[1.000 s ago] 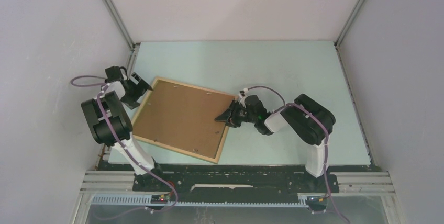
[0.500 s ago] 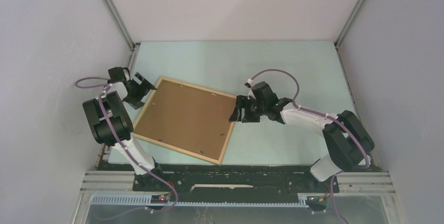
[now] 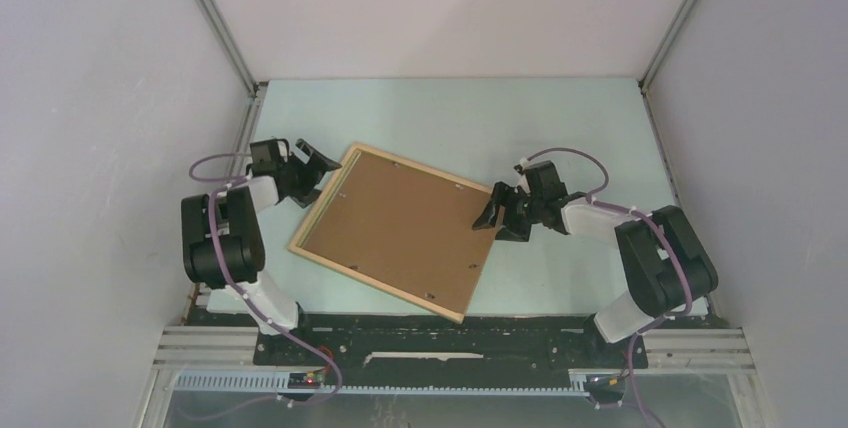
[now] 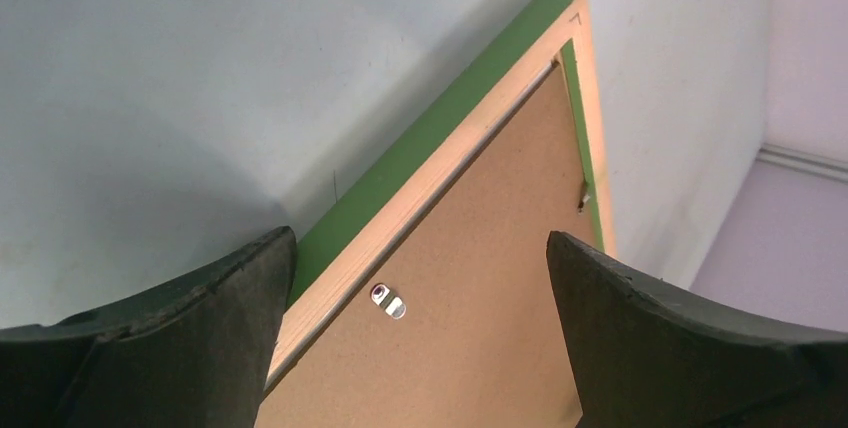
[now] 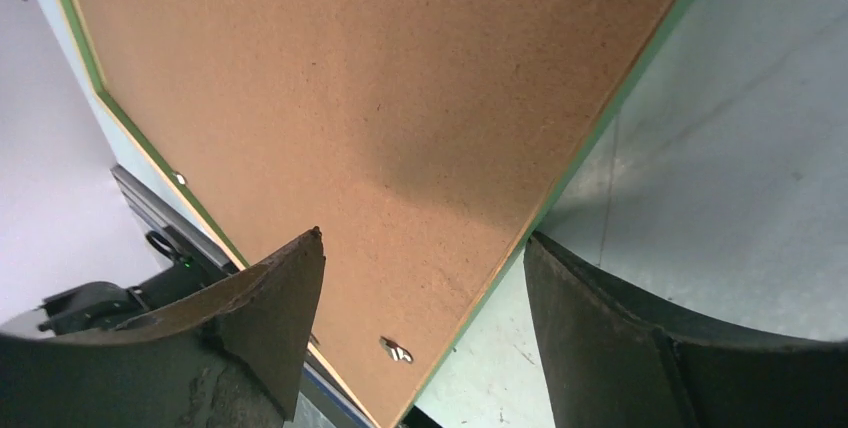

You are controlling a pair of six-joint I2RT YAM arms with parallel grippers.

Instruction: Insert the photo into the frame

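**Pale wood and brown board: a light frame lying back-up**

Pale-wood-railed and green-edged, the rectangular picture frame (image 3: 376, 284) lies flat and skewed on the pale green worktop (image 3: 560, 128). Its back faces up, and a plain brown fibreboard backing (image 3: 395, 228) sits shifted over the right rail. The seaside photo shows in no view (it may be under the board; I cannot tell). The left hand (image 3: 322, 178) stands wide open over the frame's left rail, its black fingers (image 4: 200, 338) straddling the rail without closing on it. The right hand (image 3: 497, 220) is likewise spread and holds nothing, with the frame's right edge running between its fingers. Small metal turn tabs (image 4: 388, 300) sit on the board near the rails.

The frame looks light and stiff, so it likely skates on the smooth worktop if pushed from one side only. The rails are thin, so the sound hold is across a rail's thickness near a corner, one hand on each side. The board looks rigid but thin, and is best lifted by an edge once the tabs are turned aside.
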